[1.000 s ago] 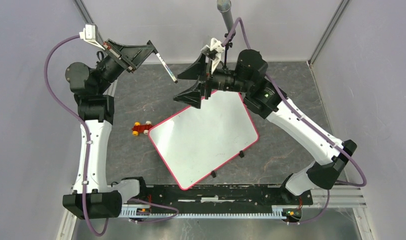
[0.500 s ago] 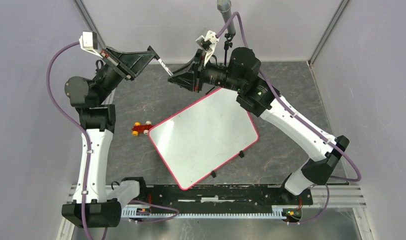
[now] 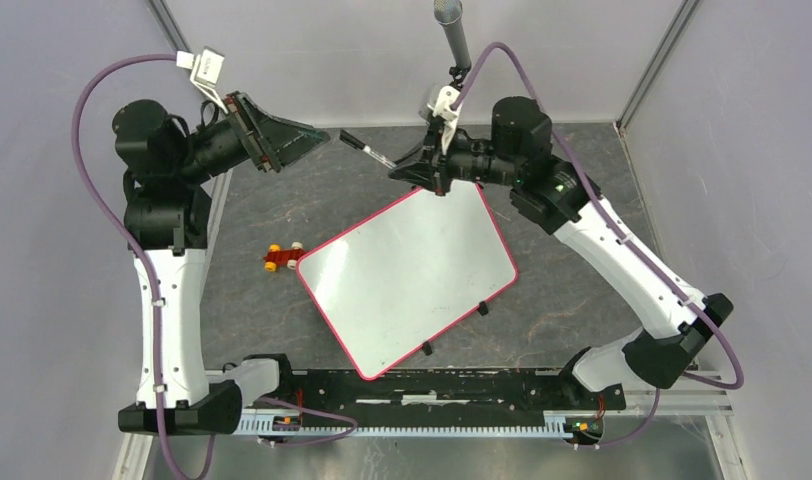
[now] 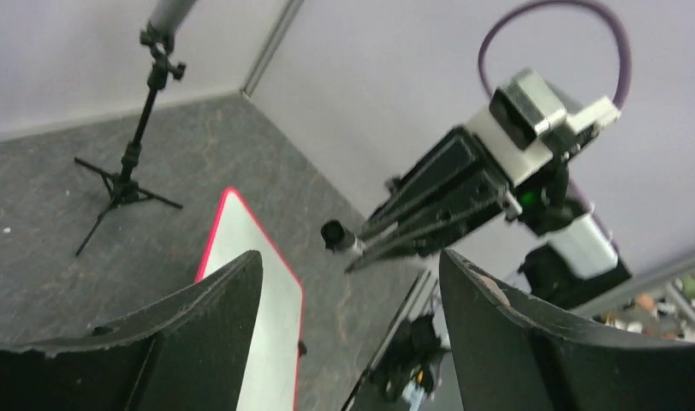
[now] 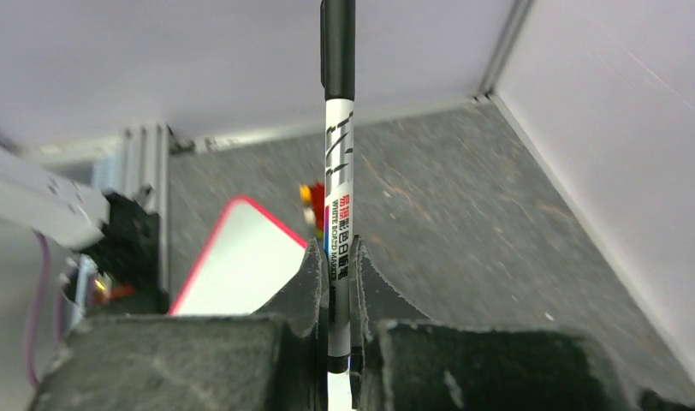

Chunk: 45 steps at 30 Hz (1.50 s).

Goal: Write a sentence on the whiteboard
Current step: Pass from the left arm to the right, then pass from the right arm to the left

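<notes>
**A:** Where is the whiteboard [image 3: 412, 280]?

**B:** Flat on the dark grey worktop [image 3: 282, 200], between the two arms. It is turned so that one corner points at the near edge. Its pink-red rim shows all the way round.

**A:** And the right gripper [image 3: 397, 172]?

**B:** Lifted above the worktop, just past the board's far corner, with its jaws clamped on a marker [image 3: 367, 150]. In the right wrist view both fingers press against the white barrel near one end. The black cap sticks out well beyond the fingertips.

**A:** Which way does the marker point?

**B:** Toward the left arm, capped end first. The left wrist view looks almost straight at that end.

**A:** The left gripper [image 3: 312, 135]?

**B:** Also raised, over the far left part of the worktop, jaws spread wide and holding nothing. Its fingertips face the marker's cap, near it but apart.

**A:** Anything else on the worktop?

**B:** A small red and yellow toy car [image 3: 282, 257] sits just beside the board's left corner; I cannot tell whether they touch. A thin black tripod stand [image 4: 126, 171] stands at the far edge, beyond the board.
</notes>
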Each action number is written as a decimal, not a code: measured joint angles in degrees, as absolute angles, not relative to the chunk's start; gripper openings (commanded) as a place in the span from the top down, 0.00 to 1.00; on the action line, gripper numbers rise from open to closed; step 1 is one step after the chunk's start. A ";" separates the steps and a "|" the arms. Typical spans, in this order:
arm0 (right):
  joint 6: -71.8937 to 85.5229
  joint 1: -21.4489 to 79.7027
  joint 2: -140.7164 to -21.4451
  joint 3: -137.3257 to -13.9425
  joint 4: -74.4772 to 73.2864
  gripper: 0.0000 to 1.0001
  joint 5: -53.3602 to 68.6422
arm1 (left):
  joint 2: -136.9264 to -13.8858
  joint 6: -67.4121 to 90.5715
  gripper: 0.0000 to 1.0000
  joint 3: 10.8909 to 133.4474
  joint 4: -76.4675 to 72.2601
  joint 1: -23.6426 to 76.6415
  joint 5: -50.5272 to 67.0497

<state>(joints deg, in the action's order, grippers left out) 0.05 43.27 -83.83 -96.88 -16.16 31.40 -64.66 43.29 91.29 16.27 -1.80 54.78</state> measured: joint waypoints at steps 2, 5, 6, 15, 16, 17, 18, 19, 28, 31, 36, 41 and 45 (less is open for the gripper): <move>-6.04 41.56 -82.52 -96.66 -21.04 1.00 32.97 | -66.48 35.14 0.20 95.26 25.26 -1.78 57.87; -16.10 40.88 -81.25 -96.77 -29.52 1.00 36.23 | -69.71 22.55 0.20 99.24 38.33 -1.39 61.56; -19.40 41.06 -81.03 -96.88 -32.73 1.00 37.47 | -70.76 18.17 0.20 99.96 42.46 -1.19 62.15; -32.91 41.50 -78.30 -89.89 -47.53 1.00 45.25 | -72.71 -10.24 0.31 99.42 66.59 14.06 58.63; -33.26 41.50 -78.17 -89.23 -48.03 1.00 45.54 | -72.60 -11.88 0.33 98.65 67.92 16.08 58.15; -33.76 41.52 -77.91 -88.18 -48.49 1.00 46.02 | -72.58 -13.08 0.36 97.89 68.99 17.65 57.65; -34.09 41.52 -77.69 -87.26 -48.99 1.00 46.35 | -72.55 -14.04 0.37 97.10 69.76 18.81 57.21; -34.37 41.50 -77.54 -86.56 -49.34 1.00 46.52 | -72.55 -14.55 0.38 96.12 70.54 19.92 56.82; -34.20 41.19 -76.23 -84.47 -49.76 1.00 46.92 | -72.38 -14.94 0.45 88.40 69.78 25.93 53.43; -33.82 41.19 -75.92 -84.25 -49.39 1.00 46.92 | -72.38 -13.91 0.49 87.68 68.40 26.37 53.58; -33.28 41.19 -75.90 -84.07 -49.10 1.00 46.89 | -72.44 -12.23 0.58 87.22 66.28 26.72 54.24; -32.80 41.19 -75.90 -84.07 -48.77 0.97 46.61 | -72.88 -10.50 0.87 87.22 64.95 27.16 55.13; -31.03 40.82 -75.90 -84.07 -48.56 0.41 46.33 | -73.34 -9.37 0.98 87.22 64.05 27.29 55.64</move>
